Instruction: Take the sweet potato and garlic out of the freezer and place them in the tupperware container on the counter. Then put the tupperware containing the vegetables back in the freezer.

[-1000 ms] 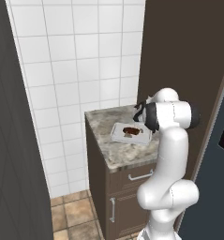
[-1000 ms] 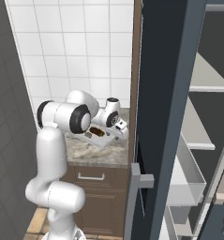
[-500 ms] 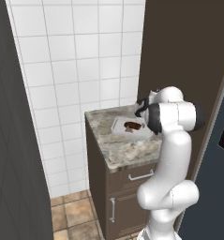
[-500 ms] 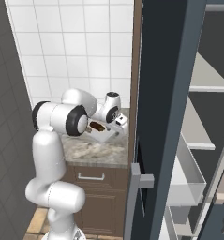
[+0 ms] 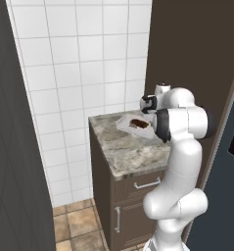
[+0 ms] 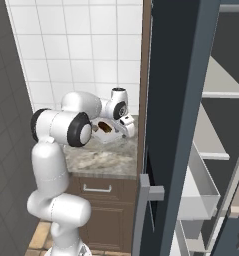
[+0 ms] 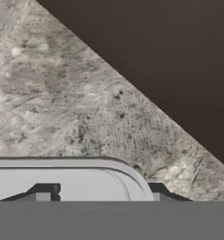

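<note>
Hand view, nearest: rounded corner of the tupperware container sits between the two dark finger tips, one on each side of its rim. The claw is part-way open with the tray rim between the jaws; whether it bears on the rim, cannot tell. Beyond the corner, the speckled counter, then a dark brown panel.

Left base view: container rests flat on the counter near the back, a dark reddish-brown lump in it, the sweet potato. Garlic too small to make out.

Right base view: the freezer stands open just right of the counter, shelves and white door bins showing.

Judgement: final step in hand, taking up the loaded tray. Next move calls for a firm hold on the rim, a level lift, then a swing right onto a freezer shelf.
</note>
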